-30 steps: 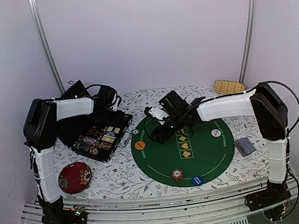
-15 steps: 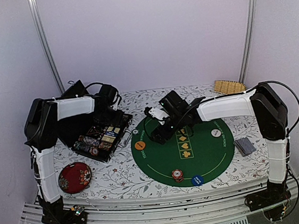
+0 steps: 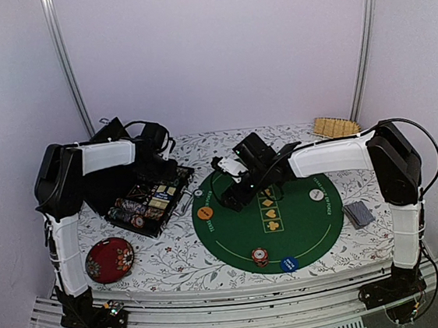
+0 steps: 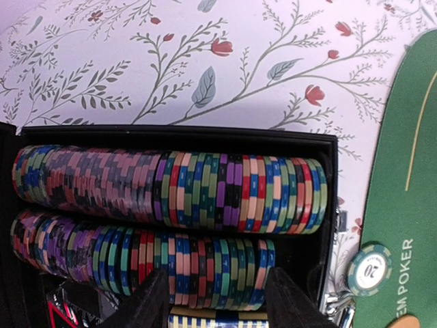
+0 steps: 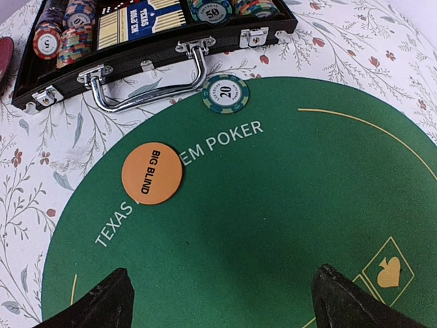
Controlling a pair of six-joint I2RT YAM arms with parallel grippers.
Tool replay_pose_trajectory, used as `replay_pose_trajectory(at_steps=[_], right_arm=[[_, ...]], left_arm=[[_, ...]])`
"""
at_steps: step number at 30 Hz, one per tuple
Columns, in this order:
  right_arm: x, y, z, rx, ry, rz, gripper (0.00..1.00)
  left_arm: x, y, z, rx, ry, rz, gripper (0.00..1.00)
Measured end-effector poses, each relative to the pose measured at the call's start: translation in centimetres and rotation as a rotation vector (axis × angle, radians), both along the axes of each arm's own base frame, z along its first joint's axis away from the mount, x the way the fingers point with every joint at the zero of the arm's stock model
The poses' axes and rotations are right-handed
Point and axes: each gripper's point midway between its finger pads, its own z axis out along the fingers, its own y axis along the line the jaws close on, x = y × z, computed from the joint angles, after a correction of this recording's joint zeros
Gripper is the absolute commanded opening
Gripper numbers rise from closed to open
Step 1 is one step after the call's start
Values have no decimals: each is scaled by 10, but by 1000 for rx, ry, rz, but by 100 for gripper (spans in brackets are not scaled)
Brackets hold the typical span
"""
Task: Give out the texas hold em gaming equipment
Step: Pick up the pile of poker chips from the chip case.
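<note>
At the left rear of the counter (image 3: 184, 265), hovering over the open black chip case (image 4: 205, 131) with the left end effector (image 4: 215, 277) — fingers (image 4: 153, 304) standing partly apart, gripping nothing, framing a stretch of the lower chip row (image 4: 171, 263). Looking down past that onto the upper chip row (image 4: 171, 188), packed on edge in the next slot, striped red, green, blue and purple.

Over the far left part of the green poker mat (image 3: 303, 222), holding the right end effector (image 5: 222, 273) spread wide and empty above bare felt. Showing, in the right wrist view, a single green 20 chip (image 5: 225, 93) lying flat on the mat's edge just beside the case's chrome handle (image 5: 147, 92), and the orange BIG BLIND disc (image 5: 152, 173) lying near it on the mat.

Finding, in the top view:
- the white disc (image 3: 315, 194) sitting at the mat's right side
- the red chip stack (image 3: 260, 257) and the blue disc (image 3: 289, 264) sitting close together at the mat's near edge
- the deck of cards (image 3: 358, 213) lying on the floral cloth, just right of the mat

Leaving the red floral dish (image 3: 109, 260) at the near left corner and the tan woven piece (image 3: 336, 126) at the far right — both well apart from the mat.
</note>
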Motion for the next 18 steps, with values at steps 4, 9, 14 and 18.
replay_pose_trajectory(at_steps=[4, 9, 14, 18], right_arm=[[0, 0, 0, -1, 1, 0, 92], [0, 0, 0, -2, 2, 0, 92], [-1, -1, -1, -4, 4, 0, 92], [-1, -1, -1, -4, 4, 0, 92]], left_arm=[[-1, -2, -1, -8, 5, -11, 56], [-5, -13, -6, -45, 28, -53, 64], [-3, -12, -9, -36, 31, -57, 61], [-3, -11, -8, -8, 27, -49, 51]])
